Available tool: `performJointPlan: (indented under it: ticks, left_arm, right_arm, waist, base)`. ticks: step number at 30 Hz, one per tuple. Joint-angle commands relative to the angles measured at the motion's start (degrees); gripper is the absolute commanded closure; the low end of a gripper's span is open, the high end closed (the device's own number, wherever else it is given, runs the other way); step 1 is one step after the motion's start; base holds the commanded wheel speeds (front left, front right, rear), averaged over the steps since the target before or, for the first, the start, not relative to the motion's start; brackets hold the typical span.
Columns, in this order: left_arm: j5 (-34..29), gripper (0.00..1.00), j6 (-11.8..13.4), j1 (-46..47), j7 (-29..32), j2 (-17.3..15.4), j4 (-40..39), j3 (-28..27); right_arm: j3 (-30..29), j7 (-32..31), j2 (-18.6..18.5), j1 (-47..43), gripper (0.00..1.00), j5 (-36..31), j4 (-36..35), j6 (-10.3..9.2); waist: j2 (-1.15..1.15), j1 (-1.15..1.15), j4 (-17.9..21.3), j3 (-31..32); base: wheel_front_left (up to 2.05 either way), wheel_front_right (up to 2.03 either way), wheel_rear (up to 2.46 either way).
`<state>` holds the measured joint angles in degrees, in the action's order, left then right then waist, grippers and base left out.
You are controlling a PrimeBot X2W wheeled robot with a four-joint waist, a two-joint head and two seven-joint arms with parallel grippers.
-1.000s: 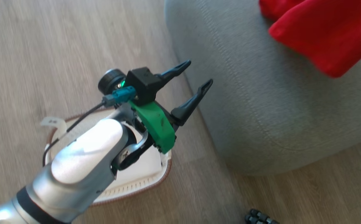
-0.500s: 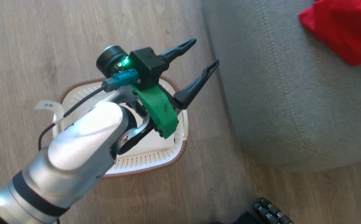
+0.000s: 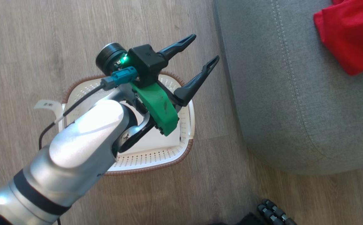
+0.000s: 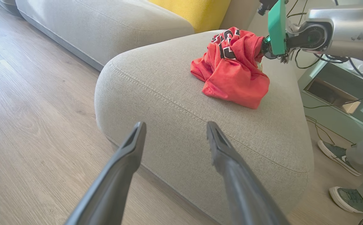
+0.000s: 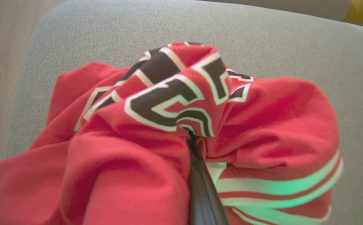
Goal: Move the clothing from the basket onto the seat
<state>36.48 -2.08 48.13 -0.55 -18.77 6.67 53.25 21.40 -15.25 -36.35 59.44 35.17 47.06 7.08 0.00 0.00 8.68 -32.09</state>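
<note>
With the clothing heaped on the seat at two o'clock from the basket, the jaws of the right gripper grip its folds, so withdrawing unopened could drag it floorward, while the left gripper hangs with jaws agape, empty

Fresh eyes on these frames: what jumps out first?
The red clothing, bunched in a heap on the grey seat, draws the eye first; the right hand is shut on its folds. Next comes the left hand, open and holding nothing, over the white basket that stands on the wood floor beside the seat.
</note>
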Motion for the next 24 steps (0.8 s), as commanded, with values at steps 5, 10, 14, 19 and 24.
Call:
performJointPlan:
  ticks: [5,10,14,19,24]
  left_arm:
    - [0.0,0.0,-0.3,2.1,-1.0,-0.3,-0.9,-1.9]
    - [0.6,0.0,-0.2,1.1,-1.7,-0.2,-0.1,-1.8]
    - [1.2,0.0,-0.1,0.1,-2.3,-0.4,0.4,-1.8]
    - [2.0,0.0,0.4,-1.5,-2.8,-1.1,0.7,-2.1]
    - [2.6,0.0,0.8,-2.8,-3.1,-1.4,0.6,-2.1]
  right_arm:
    - [4.0,-2.6,-4.7,-0.8,0.0,5.7,-3.4,0.41]
    - [6.5,-1.7,-5.7,-1.4,0.0,7.5,-3.5,0.41]
    - [9.4,-2.0,-6.6,-2.9,0.0,8.8,-4.3,0.41]
    - [11.7,-4.2,-7.8,-4.7,0.0,11.3,-5.2,0.41]
    - [12.9,-4.8,-8.8,-5.9,0.0,13.3,-7.4,0.41]
  waist:
    - [0.0,0.0,0.3,1.5]
    - [0.0,0.0,0.8,4.0]
    - [0.0,0.0,1.6,6.6]
    - [0.0,0.0,2.9,9.6]
    - [0.0,0.0,3.8,11.9]
  base:
    - [0.0,0.0,0.0]
    - [0.0,0.0,0.0]
    - [0.0,0.0,0.0]
    - [0.0,0.0,0.0]
    - [0.0,0.0,0.0]
